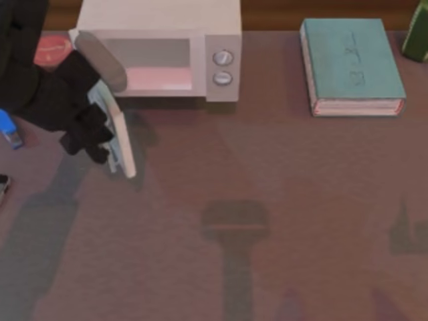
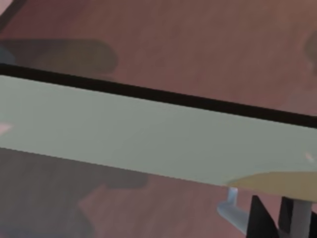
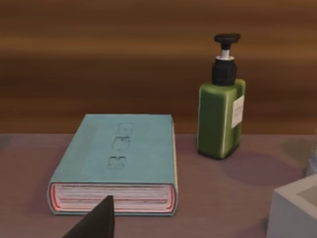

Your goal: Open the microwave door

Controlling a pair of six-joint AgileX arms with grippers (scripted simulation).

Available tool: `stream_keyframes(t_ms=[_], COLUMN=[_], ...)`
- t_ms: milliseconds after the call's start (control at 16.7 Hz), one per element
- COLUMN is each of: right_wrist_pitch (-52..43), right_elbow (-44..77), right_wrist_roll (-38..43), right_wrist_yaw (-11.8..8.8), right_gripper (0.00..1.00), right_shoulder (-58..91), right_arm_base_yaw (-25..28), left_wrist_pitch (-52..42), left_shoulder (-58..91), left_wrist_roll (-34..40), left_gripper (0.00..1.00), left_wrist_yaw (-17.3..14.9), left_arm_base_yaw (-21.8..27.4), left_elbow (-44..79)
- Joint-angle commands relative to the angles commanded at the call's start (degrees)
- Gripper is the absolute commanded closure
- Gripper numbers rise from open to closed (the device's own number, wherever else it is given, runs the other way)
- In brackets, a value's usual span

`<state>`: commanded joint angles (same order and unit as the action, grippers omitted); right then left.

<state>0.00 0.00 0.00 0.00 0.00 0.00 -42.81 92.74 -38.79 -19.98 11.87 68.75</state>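
Looming dark over the top view's left edge, my left arm reaches down to the microwave door (image 1: 122, 137), which stands swung wide out from the microwave (image 1: 160, 50) at the table's (image 1: 281, 200) rear left, its pink-lit cavity exposed. Left gripper (image 1: 100, 144) sits against the door's outer face by the thin handle; whether its fingers pinch the handle I cannot tell, as the arm hides them. Left wrist view is crossed by the door's pale panel (image 2: 148, 134), ends cut off. Right arm stays out of the top view; only a dark fingertip (image 3: 96, 220) shows, state unclear. Teal book (image 1: 353, 65) lies rear right, beside a green pump bottle (image 3: 220, 116). Half-hidden behind the arm sit a red round object (image 1: 53, 48) and a blue item (image 1: 9, 131)
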Motion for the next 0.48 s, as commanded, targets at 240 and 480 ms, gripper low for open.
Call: stream_keyframes(t_ms=[240, 480], right_wrist_pitch=[0.0, 0.0], right_elbow=[0.0, 0.0], right_wrist_roll=[0.0, 0.0], right_wrist_yaw=[0.0, 0.0], right_gripper=[0.00, 0.00], right_shoulder=[0.0, 0.0], right_arm_base_yaw=[0.0, 0.0], left_wrist_pitch=[-2.7, -4.8], left_shoulder=[0.4, 0.6], left_wrist_roll=[-6.3, -11.3], left_gripper=[1.00, 1.00], left_wrist_yaw=[-2.2, -4.2], left_arm_base_yaw=[-2.7, -4.7], left_elbow=[0.7, 1.1])
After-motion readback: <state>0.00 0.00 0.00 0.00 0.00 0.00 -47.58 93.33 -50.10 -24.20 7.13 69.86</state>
